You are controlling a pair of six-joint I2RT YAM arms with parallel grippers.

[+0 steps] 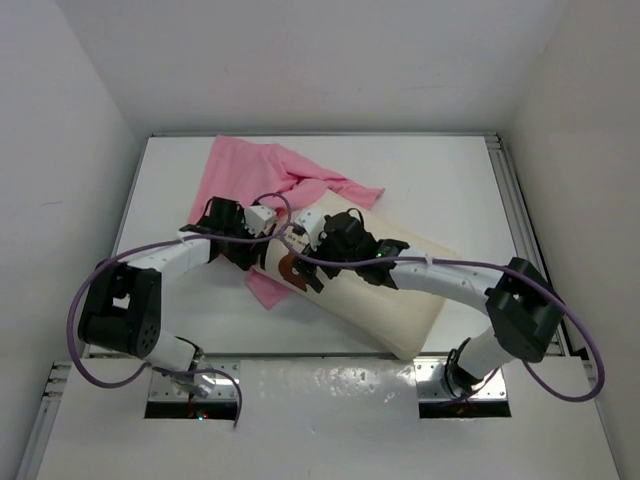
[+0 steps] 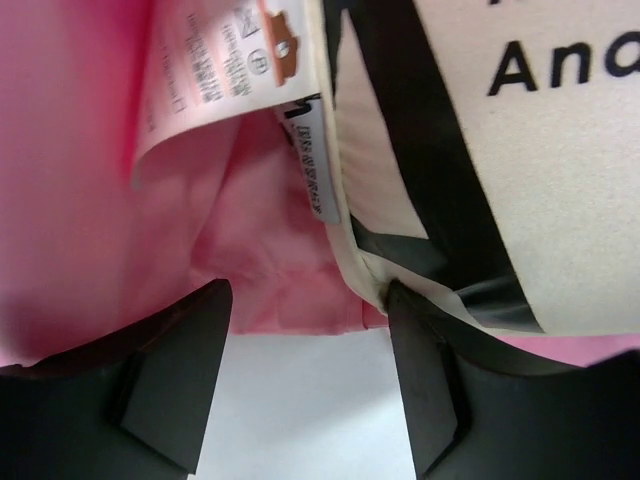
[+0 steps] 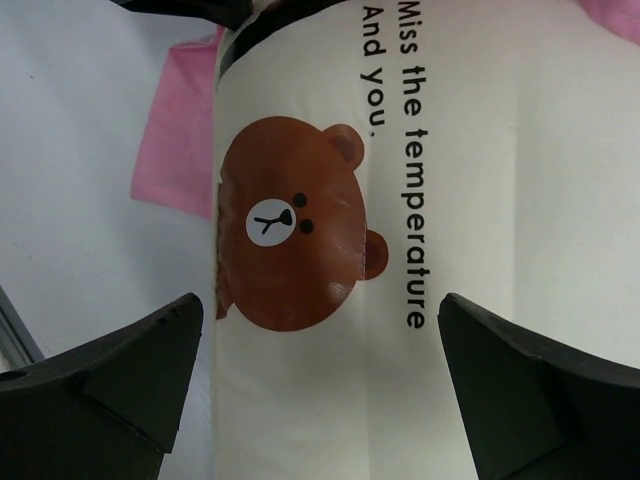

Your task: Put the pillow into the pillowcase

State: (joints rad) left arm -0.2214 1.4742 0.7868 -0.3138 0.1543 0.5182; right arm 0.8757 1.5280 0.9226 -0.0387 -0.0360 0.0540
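While the plump cream-white rectangular pillow lies with one end on the glossy pink satin pillowcase, not visibly inside, you've the stuffing left: left gripper part-open at the case's edge, nothing visibly pinched, right gripper wide open, empty, above the pillow.

Glossy, wrinkled pink satin pillowcase; matt, smooth cream cloth pillow.

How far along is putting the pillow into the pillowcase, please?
Done: the pillow lies with one end over the pillowcase. In hand: the left gripper, jaws apart, sits at the pillowcase's edge beside the pillow's corner, and the right gripper hovers open over the bear print. Left: all the insertion, since the pillow's printed face is bare.
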